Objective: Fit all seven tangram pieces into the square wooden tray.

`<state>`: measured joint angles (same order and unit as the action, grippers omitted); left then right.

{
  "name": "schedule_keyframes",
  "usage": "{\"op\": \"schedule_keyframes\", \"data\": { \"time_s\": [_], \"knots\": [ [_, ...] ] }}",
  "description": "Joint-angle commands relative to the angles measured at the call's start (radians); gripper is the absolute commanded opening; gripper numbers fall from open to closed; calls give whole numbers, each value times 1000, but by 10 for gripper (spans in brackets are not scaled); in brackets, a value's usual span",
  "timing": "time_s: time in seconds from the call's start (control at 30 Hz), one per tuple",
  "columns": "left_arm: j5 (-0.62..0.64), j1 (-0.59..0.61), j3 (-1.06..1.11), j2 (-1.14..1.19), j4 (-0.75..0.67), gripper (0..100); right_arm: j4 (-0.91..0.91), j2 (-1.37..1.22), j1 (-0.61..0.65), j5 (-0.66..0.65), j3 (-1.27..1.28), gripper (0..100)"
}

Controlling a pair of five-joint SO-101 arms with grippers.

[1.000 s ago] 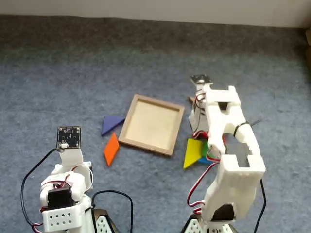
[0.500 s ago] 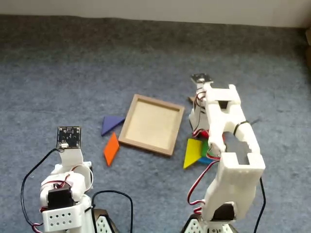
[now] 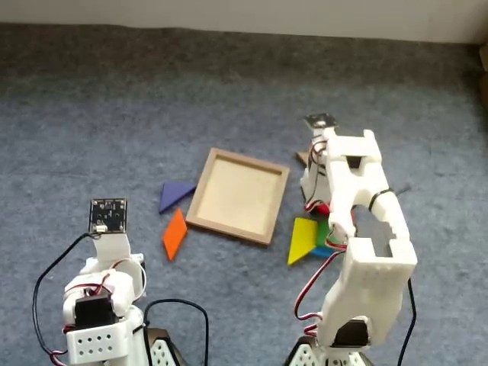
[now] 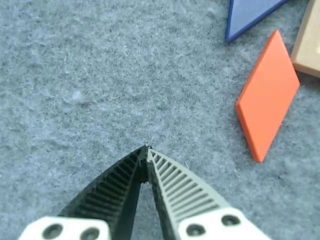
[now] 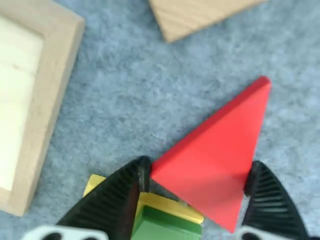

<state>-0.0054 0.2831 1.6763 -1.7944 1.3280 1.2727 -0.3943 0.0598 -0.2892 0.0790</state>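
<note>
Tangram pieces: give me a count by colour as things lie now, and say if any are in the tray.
Dark blue piece: 1
Orange piece: 1
Yellow piece: 1
Green piece: 1
Red piece: 1
Light blue piece: 1
Plain wood piece: 1
Total: 7, none in the tray.

We saw a red triangle (image 5: 215,160), a yellow piece (image 3: 303,239), a green piece (image 5: 167,225), an orange piece (image 3: 174,233) and a blue triangle (image 3: 175,194). The tray (image 3: 227,229) was pale wood. The tabletop (image 3: 114,114) was fuzzy blue-grey.

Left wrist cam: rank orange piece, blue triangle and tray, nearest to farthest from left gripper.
From the left gripper:
1. orange piece, on the carpet just ahead
2. blue triangle, beyond the orange piece
3. tray, farthest, past both
</note>
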Motion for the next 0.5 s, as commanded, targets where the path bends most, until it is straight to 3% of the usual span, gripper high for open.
{"op": "schedule_keyframes", "data": {
  "time_s": [0.0,0.47],
  "knots": [
    [-3,8,19,-27,5,7,13,74,-16,-6,-58,266],
    [-3,8,19,-27,5,7,4,157,-2,-3,-51,266]
  ]
}}
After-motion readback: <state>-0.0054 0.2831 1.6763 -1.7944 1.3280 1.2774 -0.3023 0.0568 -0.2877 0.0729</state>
